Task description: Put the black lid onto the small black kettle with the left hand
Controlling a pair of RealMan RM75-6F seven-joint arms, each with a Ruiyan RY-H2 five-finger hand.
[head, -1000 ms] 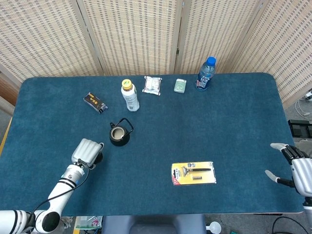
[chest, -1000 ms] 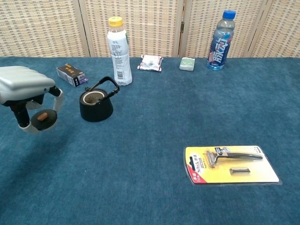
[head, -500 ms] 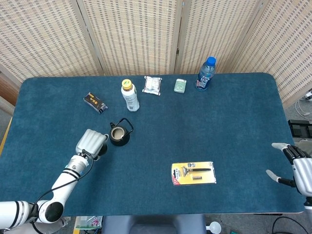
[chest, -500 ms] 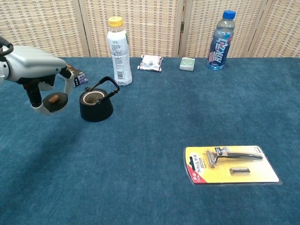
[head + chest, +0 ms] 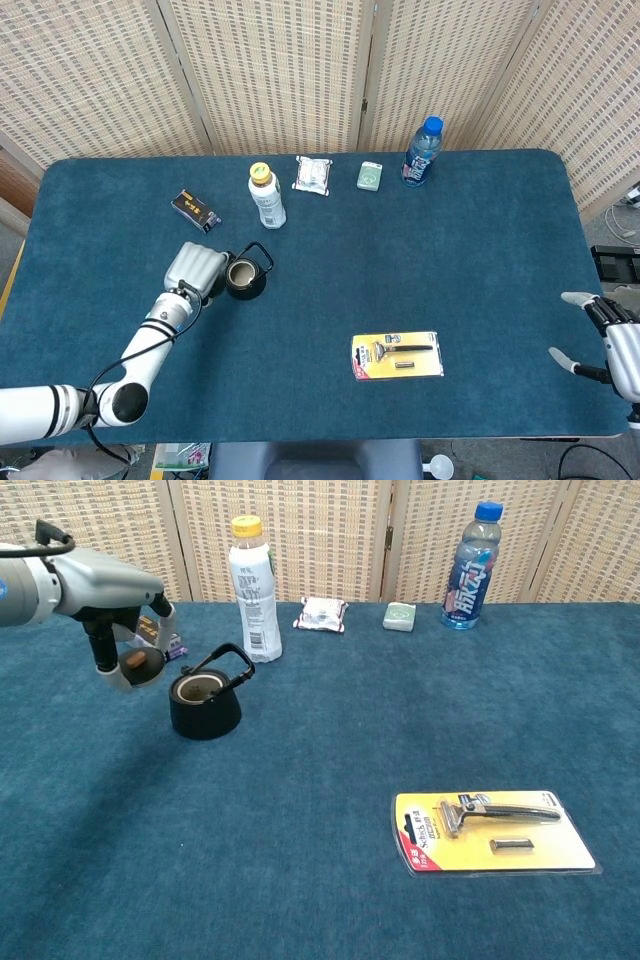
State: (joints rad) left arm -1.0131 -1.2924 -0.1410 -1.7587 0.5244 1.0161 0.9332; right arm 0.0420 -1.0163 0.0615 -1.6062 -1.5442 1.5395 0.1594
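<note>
1. You held the small round black lid with its brown knob (image 5: 137, 664) in your left hand (image 5: 112, 592), pinched between the fingers that hung down from the grey palm, clear of the blue carpeted surface (image 5: 330, 880).
2. Over the last second you had carried that lid up and toward the small black kettle with the wire handle (image 5: 205, 702). A second earlier it hung low and well to the kettle's left; by this moment it sat just beside the kettle's open mouth, slightly above rim height in the chest view.
3. In the head view your left hand (image 5: 197, 268) lay right against the kettle (image 5: 245, 277), and the lid itself was hidden under the palm.
4. The kettle had not shifted. Its mouth was uncovered and its handle was tipped over toward the right.
5. I judge the carry nearly finished. What remained was a short move to the right to centre the lid over the mouth, then a lowering and release. The raised handle looked like the thing most likely to catch the lid or your fingers.
6. Your right hand (image 5: 612, 345) was held still in the air near the far right edge of the surface, fingers spread and holding nothing.
</note>
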